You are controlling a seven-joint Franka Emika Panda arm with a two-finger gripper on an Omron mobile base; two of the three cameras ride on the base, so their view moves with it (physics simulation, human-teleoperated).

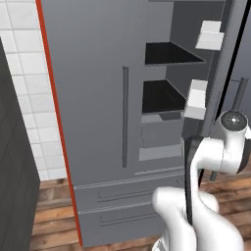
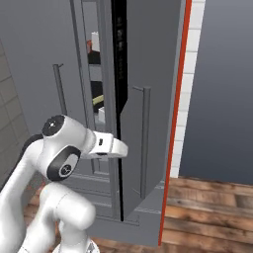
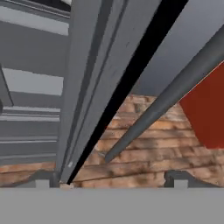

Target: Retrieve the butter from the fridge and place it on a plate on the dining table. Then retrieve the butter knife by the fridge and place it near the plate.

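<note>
With the fridge [image 1: 98,98] door [image 2: 143,123] swung open, the end effector [image 3: 111,177] spread wide and empty beside its handle [image 3: 175,87], next comes reaching inside for the butter.

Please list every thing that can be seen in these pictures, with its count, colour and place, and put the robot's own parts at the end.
tall grey French-door fridge: one, grey with a red side edge, standing on the floor; its right door is swung open.
long vertical bar handles: one on the shut left door, one on the open door; dark grey.
bottom drawers: two, grey, below the doors.
dark inner shelves: two, black, inside the open fridge.
pale door bins: two, whitish, on the open door's inner side.
white tiled wall: one, white, beside the fridge.
wooden plank floor: one, brown.
white robot arm: one, white with dark joints, before the fridge.
hand: one, dark fingertips apart, beside the open door's edge.
</note>
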